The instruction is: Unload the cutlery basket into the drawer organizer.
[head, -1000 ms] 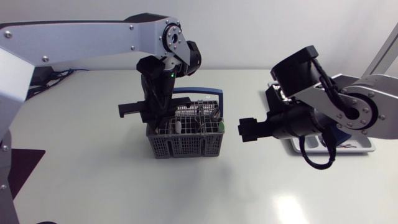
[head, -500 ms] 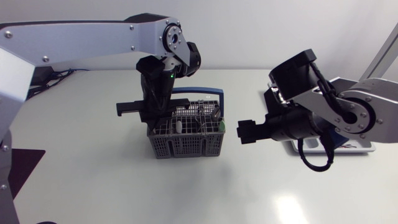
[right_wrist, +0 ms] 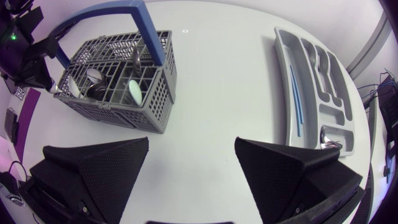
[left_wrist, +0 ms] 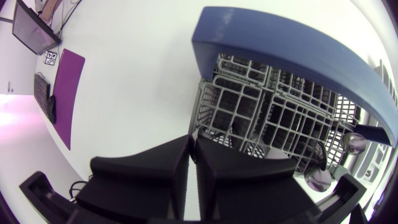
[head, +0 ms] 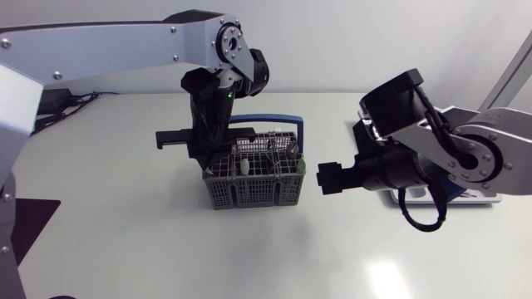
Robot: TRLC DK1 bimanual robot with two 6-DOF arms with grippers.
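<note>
The left gripper point(left_wrist: 191, 163), fingers point(left_wrist: 144, 173) together, hangs at the basket point(left_wrist: 273, 118); the right gripper point(right_wrist: 191, 168) gapes wide

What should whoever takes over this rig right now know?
Left tool: shut, over the basket's end; tip of a thin silvery item visible in it.
Right tool: open, empty, between basket and organizer.
Done: a spoon and a thin blue piece lie in the organizer.
Left: several spoons in the basket.
</note>
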